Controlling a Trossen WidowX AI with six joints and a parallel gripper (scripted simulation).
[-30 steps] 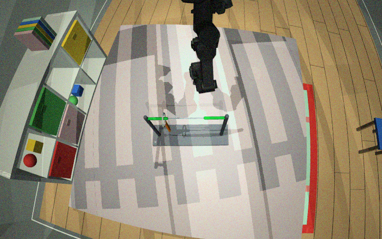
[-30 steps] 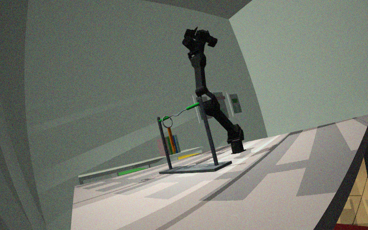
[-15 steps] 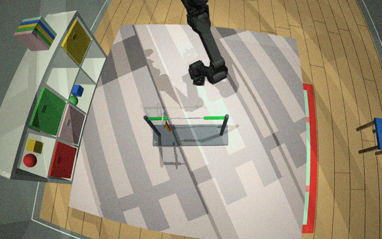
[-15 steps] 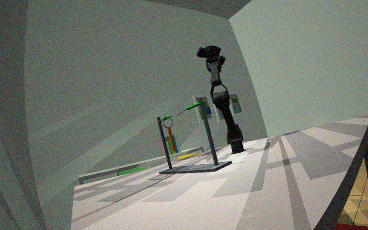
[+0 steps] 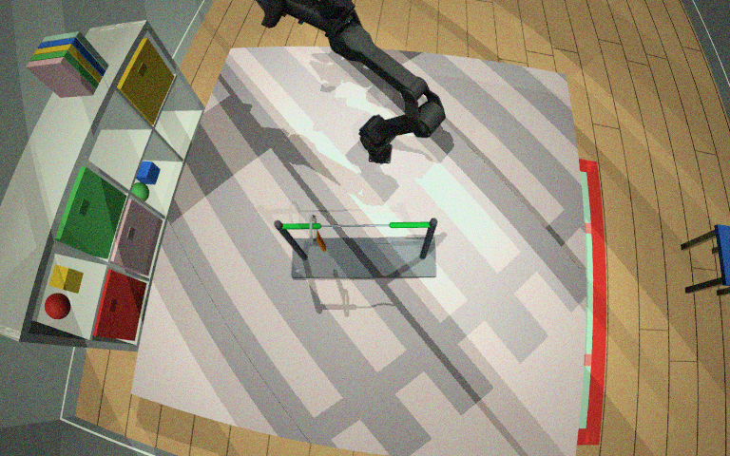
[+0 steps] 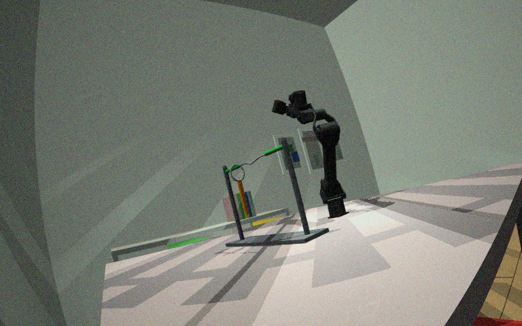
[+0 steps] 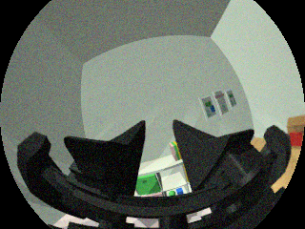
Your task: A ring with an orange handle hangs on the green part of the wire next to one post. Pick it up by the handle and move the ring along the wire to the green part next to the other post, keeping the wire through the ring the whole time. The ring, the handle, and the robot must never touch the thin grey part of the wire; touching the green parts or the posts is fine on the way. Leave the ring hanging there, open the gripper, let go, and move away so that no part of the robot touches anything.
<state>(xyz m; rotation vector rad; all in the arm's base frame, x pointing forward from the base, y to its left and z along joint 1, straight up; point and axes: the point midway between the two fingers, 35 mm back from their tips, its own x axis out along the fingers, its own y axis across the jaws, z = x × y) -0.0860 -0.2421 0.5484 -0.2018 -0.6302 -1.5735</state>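
Observation:
The ring (image 5: 315,232) (image 6: 237,173) hangs on the green wire part (image 5: 301,226) (image 6: 232,168) beside the left post (image 5: 293,241) (image 6: 233,204). Its orange handle (image 5: 320,241) (image 6: 242,197) hangs straight down. The thin grey wire (image 5: 355,225) (image 6: 253,158) runs to the other green part (image 5: 409,224) (image 6: 273,149) by the second post (image 5: 429,238) (image 6: 296,192). My gripper (image 5: 379,156) (image 6: 277,106) (image 7: 159,124) is high up, behind the wire stand and well away from the ring. Its fingers stand partly apart with nothing between them.
The wire stand's dark base plate (image 5: 366,266) (image 6: 276,238) lies mid-table. A shelf unit (image 5: 31,225) with coloured boxes, a blue cube (image 5: 146,172), a green ball (image 5: 140,190) and a red ball (image 5: 57,305) stands on the left. A red strip (image 5: 592,300) runs along the right edge.

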